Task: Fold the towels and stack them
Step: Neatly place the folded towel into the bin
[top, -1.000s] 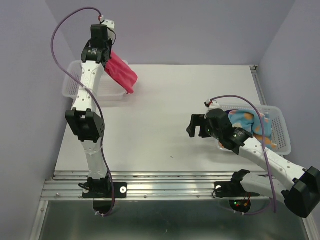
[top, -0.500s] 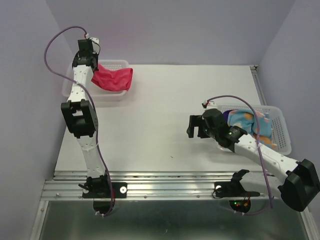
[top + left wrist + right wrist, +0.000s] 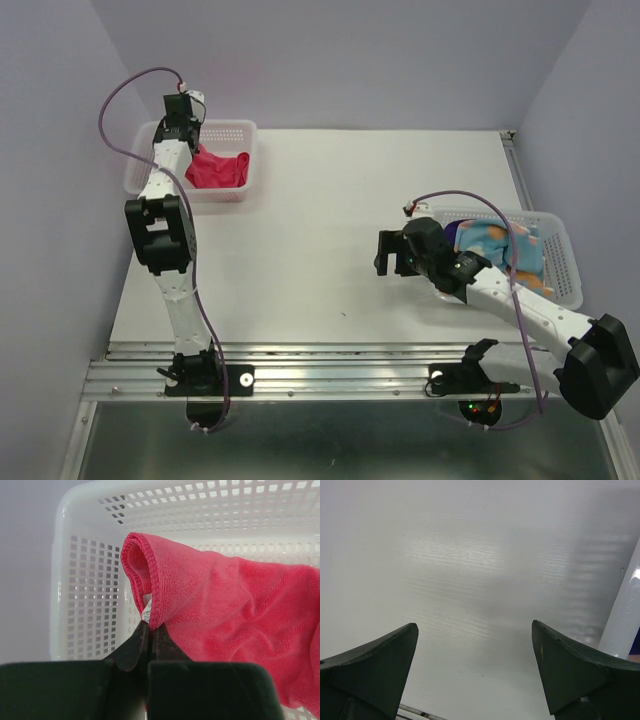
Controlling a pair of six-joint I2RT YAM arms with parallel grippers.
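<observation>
A magenta-pink towel (image 3: 218, 168) lies inside the white mesh basket (image 3: 240, 130) at the table's back left. My left gripper (image 3: 190, 148) is shut on that towel's hemmed edge (image 3: 150, 600), which stands up in a fold over the basket floor. In the white basket (image 3: 560, 262) on the right lies a light blue dotted towel (image 3: 495, 240) over a dark purple one (image 3: 465, 232). My right gripper (image 3: 385, 252) hangs open above bare table, left of that basket, with nothing between its fingers (image 3: 380, 665).
The left basket's perforated wall (image 3: 90, 595) is close on the left of the pinched towel. A metal rail (image 3: 340, 375) runs along the table's near edge. Purple walls close in the back and both sides.
My left arm has moved down, lowering the pink towel into the left basket. The right arm has barely moved.
</observation>
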